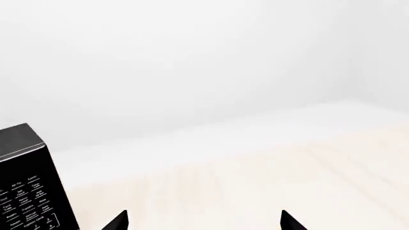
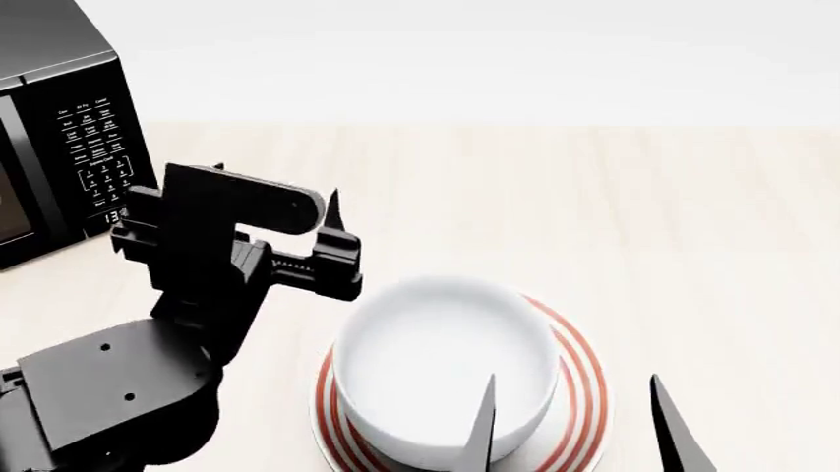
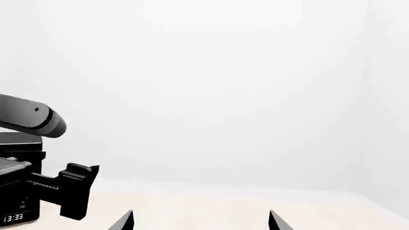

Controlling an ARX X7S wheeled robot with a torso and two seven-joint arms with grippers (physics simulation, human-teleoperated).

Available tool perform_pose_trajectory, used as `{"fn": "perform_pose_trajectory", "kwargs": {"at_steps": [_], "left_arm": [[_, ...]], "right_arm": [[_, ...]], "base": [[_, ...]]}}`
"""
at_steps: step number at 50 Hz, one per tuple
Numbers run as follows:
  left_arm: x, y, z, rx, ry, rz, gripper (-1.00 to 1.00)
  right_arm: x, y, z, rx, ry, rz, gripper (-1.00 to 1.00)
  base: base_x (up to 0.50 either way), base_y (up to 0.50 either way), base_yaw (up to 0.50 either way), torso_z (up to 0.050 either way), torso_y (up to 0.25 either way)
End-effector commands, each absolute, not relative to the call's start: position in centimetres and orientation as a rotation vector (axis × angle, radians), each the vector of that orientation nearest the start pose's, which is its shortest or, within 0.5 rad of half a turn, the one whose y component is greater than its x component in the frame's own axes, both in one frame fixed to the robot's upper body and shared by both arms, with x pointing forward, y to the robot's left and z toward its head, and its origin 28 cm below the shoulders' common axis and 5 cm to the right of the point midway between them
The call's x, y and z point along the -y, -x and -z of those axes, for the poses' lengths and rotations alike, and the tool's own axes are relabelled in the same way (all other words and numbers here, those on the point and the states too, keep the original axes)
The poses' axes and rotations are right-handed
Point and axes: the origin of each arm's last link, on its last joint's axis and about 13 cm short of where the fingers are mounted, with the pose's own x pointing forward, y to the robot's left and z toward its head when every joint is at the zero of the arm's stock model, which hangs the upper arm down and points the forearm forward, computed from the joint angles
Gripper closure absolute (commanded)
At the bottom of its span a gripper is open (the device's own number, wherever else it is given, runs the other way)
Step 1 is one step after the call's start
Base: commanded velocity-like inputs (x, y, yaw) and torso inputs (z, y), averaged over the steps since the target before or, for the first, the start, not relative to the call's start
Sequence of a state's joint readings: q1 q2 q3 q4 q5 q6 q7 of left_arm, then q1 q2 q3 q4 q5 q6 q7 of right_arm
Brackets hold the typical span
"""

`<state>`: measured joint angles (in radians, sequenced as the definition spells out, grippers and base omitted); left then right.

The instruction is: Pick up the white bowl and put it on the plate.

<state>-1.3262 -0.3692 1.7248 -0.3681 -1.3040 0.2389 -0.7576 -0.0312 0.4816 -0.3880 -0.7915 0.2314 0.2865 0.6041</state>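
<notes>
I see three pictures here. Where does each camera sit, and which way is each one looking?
Head view: sits high, looks forward and down at the deep white bowl on the red-ringed plate; shows the left hand and right hand.
Left wrist view: looks across the pale wooden table; own fingertips show.
Right wrist view: looks toward the wall; sees the left hand.
Shared: the black microwave appears in all three.

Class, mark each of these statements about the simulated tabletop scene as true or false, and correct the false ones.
1. The white bowl sits on the plate. True.
2. The right tool is shut on the bowl. False: its fingers stand apart, holding nothing.
3. The microwave stands at the table's far left. True.
4. The plate has blue rings. False: they are red.
5. The left tool holds the plate. False: it is open beside the bowl, empty.
</notes>
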Motion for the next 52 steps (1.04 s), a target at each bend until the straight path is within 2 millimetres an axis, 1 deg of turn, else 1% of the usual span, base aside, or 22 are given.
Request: {"fn": "perform_pose_trajectory", "kwargs": {"at_steps": [1, 5, 9, 14, 21, 24, 29, 31, 32, 35, 46, 49, 52], "left_arm": [[-15.7, -31.9, -15.0, 0.145, -0.149, 0.136, -1.0], [-16.2, -31.1, -14.7, 0.171, -0.158, 0.114, -1.0], [-16.7, -29.9, -14.3, 0.14, -0.082, 0.1, -1.0], [-17.2, -28.9, -13.8, 0.158, -0.082, 0.069, -1.0], [-17.8, -26.8, -12.7, 0.215, -0.116, 0.04, -1.0], [-17.9, -25.8, -12.1, 0.212, -0.106, 0.037, -1.0], [-18.3, -24.7, -11.9, 0.228, -0.096, 0.015, -1.0], [-18.7, -23.8, -11.5, 0.239, -0.106, 0.007, -1.0], [-18.7, -23.7, -11.5, 0.242, -0.109, 0.006, -1.0], [-19.1, -22.1, -11.1, 0.277, -0.129, -0.01, -1.0], [-19.3, -18.7, -10.9, 0.33, -0.161, -0.019, -1.0], [-19.4, -17.8, -10.6, 0.337, -0.165, -0.031, -1.0], [-19.5, -16.9, -10.9, 0.354, -0.17, -0.039, -1.0]], "right_arm": [[8.9, -15.7, -13.4, 0.342, 0.065, 0.02, -1.0], [9.0, -15.7, -13.6, 0.346, 0.066, 0.024, -1.0], [9.1, -15.6, -13.8, 0.351, 0.067, 0.029, -1.0], [9.1, -15.6, -13.8, 0.353, 0.069, 0.031, -1.0], [9.2, -15.5, -14.1, 0.361, 0.072, 0.035, -1.0], [9.2, -15.5, -14.2, 0.365, 0.071, 0.036, -1.0], [9.3, -15.4, -14.4, 0.371, 0.071, 0.039, -1.0], [9.3, -15.3, -14.6, 0.377, 0.068, 0.039, -1.0], [9.3, -15.3, -14.7, 0.377, 0.067, 0.039, -1.0], [9.3, -15.3, -14.7, 0.378, 0.068, 0.039, -1.0], [9.2, -15.0, -14.7, 0.378, 0.066, 0.034, -1.0], [9.1, -14.8, -14.9, 0.384, 0.058, 0.026, -1.0], [9.0, -14.6, -15.2, 0.392, 0.057, 0.021, -1.0]], "base": [[0.0, 0.0, 0.0, 0.0, 0.0], [0.0, 0.0, 0.0, 0.0, 0.0], [0.0, 0.0, 0.0, 0.0, 0.0], [0.0, 0.0, 0.0, 0.0, 0.0], [0.0, 0.0, 0.0, 0.0, 0.0], [0.0, 0.0, 0.0, 0.0, 0.0], [0.0, 0.0, 0.0, 0.0, 0.0], [0.0, 0.0, 0.0, 0.0, 0.0], [0.0, 0.0, 0.0, 0.0, 0.0], [0.0, 0.0, 0.0, 0.0, 0.0], [0.0, 0.0, 0.0, 0.0, 0.0], [0.0, 0.0, 0.0, 0.0, 0.0], [0.0, 0.0, 0.0, 0.0, 0.0]]}}
